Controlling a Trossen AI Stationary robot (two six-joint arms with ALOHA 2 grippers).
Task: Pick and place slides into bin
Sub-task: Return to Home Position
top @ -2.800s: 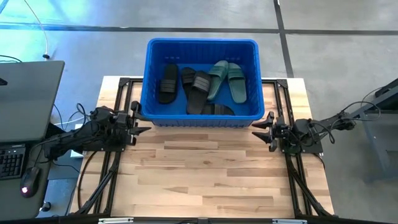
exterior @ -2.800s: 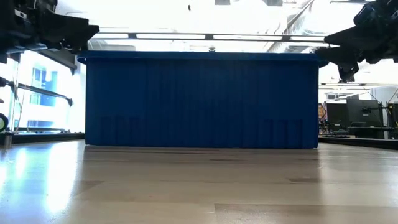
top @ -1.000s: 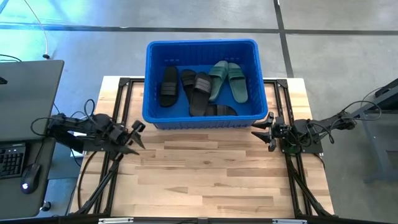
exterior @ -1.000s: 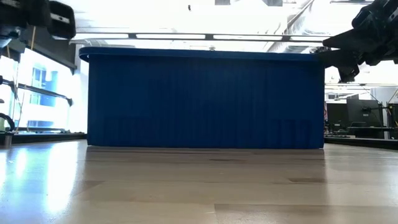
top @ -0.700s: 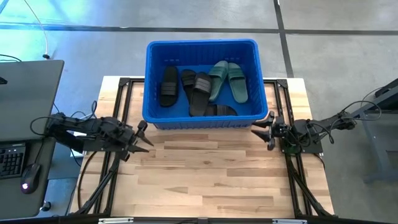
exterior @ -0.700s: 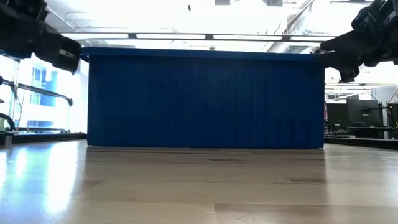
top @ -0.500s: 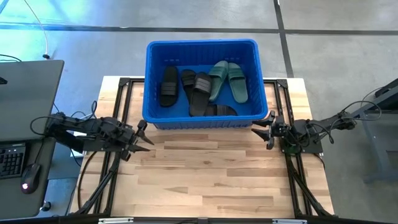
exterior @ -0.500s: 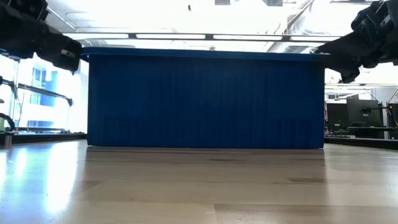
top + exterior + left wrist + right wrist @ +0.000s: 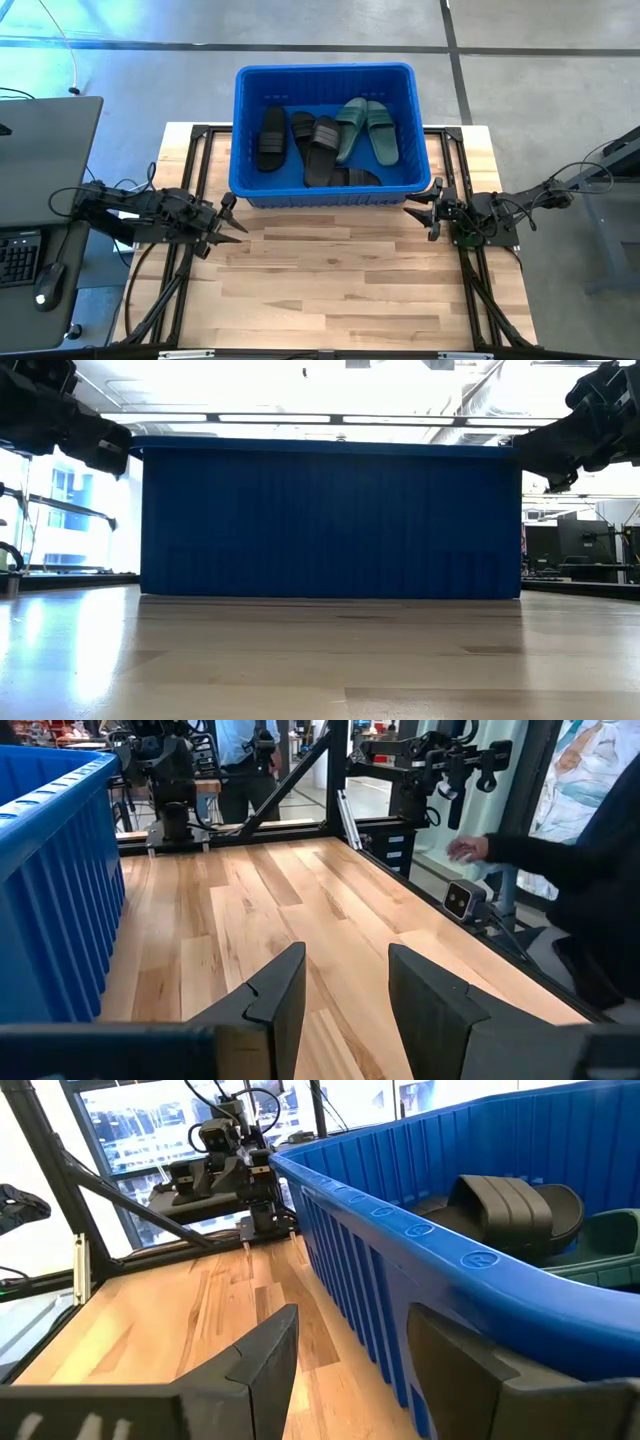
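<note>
The blue bin (image 9: 245, 130) stands at the table's far middle, seen from the side in the low view (image 9: 330, 520). In it lie two sage green slides (image 9: 365, 125) and several black slides (image 9: 318, 148); one black slide shows in the right wrist view (image 9: 515, 1205). My left gripper (image 9: 232, 220) is open and empty over the table, near the bin's near left corner, and it also shows in the left wrist view (image 9: 345, 975). My right gripper (image 9: 420, 212) is open and empty beside the bin's near right corner, with one finger (image 9: 455, 1365) close under the bin's rim (image 9: 420, 1232).
Bare wooden tabletop (image 9: 340, 285) lies in front of the bin. Black frame rails (image 9: 190, 160) run along both table sides. A laptop (image 9: 45, 150) sits off the left edge. A person's hand (image 9: 465, 848) and dark sleeve (image 9: 560, 860) show beyond the table's edge.
My left gripper has gone a little toward the table's near edge and then kept still, staying open. The bin and the slides have stayed where they were.
</note>
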